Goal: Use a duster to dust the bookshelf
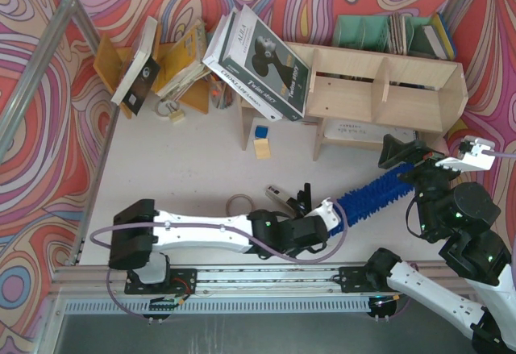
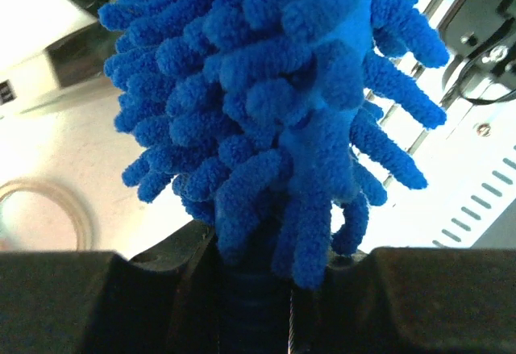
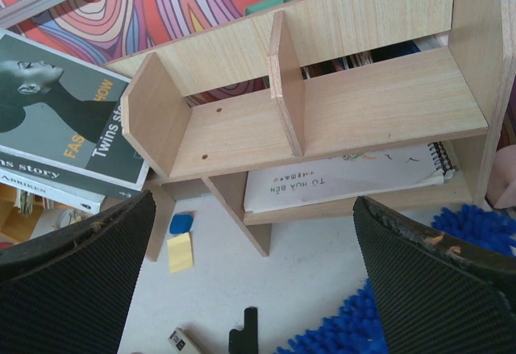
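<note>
The bookshelf (image 1: 379, 88) is a pale plywood unit at the back right, and it fills the right wrist view (image 3: 322, 120). The duster (image 1: 379, 189) is bright blue and fluffy. It lies slanted over the table in front of the bookshelf, its tip toward the right arm. My left gripper (image 1: 326, 213) is shut on the duster's handle end. In the left wrist view the blue pile (image 2: 266, 104) rises straight out of the closed left gripper (image 2: 258, 289). My right gripper (image 1: 407, 162) hangs open just above the duster's far end, with nothing between its fingers (image 3: 427, 281).
Large books (image 1: 258, 56) lean on the bookshelf's left end. A notebook (image 3: 347, 181) lies in its lower tier. An orange-brown rack (image 1: 173, 68) and a green file holder (image 1: 379, 31) stand behind. A yellow pad (image 1: 262, 146), a blue eraser (image 1: 260, 131), a utility knife (image 1: 278, 197) and a clear ring (image 1: 239, 203) lie on the table.
</note>
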### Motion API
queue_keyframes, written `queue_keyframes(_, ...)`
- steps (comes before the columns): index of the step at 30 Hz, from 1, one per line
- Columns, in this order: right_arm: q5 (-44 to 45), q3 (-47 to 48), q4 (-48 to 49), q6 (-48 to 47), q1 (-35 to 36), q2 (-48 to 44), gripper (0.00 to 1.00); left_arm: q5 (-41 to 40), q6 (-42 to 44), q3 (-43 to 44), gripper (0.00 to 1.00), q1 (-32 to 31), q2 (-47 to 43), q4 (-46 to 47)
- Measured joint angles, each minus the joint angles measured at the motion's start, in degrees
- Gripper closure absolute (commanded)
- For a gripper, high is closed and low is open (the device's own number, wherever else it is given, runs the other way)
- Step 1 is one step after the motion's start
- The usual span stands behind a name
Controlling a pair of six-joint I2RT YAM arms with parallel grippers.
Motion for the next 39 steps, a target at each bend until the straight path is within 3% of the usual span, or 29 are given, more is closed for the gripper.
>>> queue_keyframes(7, 0.0, 0.0, 0.02, 0.0, 0.0, 0.04, 0.01, -6.51, -1.44, -7.43, 1.0, -0.04, -11.65, -0.17)
queue_keyframes(12, -0.02, 0.0, 0.04, 0.0, 0.0, 0.35, 0.01, -9.18, -2.99, -10.29, 1.0, 2.36, -15.21, 0.81)
queue_keyframes(23, -0.13, 0.0, 0.02, 0.02, 0.0, 0.57, 0.01, -12.04, -7.8, -13.46, 1.0, 7.85, -15.28, 0.17)
queue_keyframes(33, -0.13, 0.0, 0.02, 0.07, 0.0, 0.57, 0.01, -7.48, -8.41, -13.2, 1.0, 7.37, -9.07, 0.87)
queue_keyframes(39, -0.13, 0.0, 0.02, 0.2, 0.0, 0.52, 0.01, -8.15, -7.78, -7.89, 1.0, 3.17, -4.63, 0.46)
